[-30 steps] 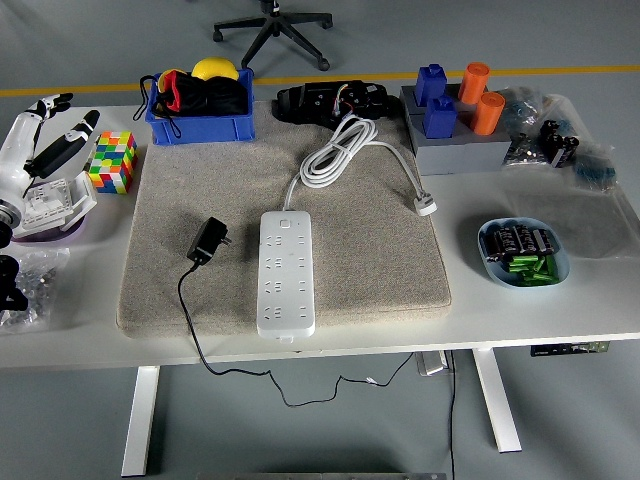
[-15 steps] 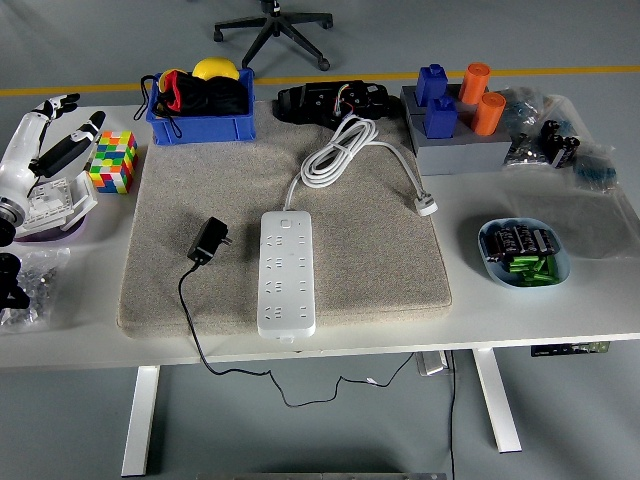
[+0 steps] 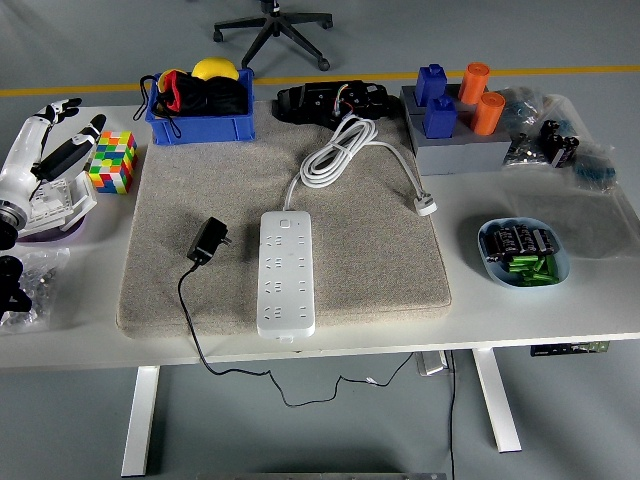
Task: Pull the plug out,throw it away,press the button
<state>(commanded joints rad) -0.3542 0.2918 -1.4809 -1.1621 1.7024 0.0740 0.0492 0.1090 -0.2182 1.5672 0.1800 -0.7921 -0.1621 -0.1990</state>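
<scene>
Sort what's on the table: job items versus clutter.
Job: white power strip; black plug adapter, lying unplugged on the grey mat; left hand.
Clutter: Rubik's cube; blue bin; bowl of batteries; blue and orange blocks.

In front of me I count one power strip (image 3: 286, 271), one black plug (image 3: 208, 241), one colour cube (image 3: 111, 162), one blue bin (image 3: 198, 118), two blue blocks (image 3: 432, 84), two orange cylinders (image 3: 474, 80) and one bowl (image 3: 524, 253).

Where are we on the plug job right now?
Plug out and discarded: the black adapter lies on the mat, left of the power strip, no socket occupied. Nothing in hand: the left hand is at the table's left edge, open. Pressing the strip's button remains.
</scene>
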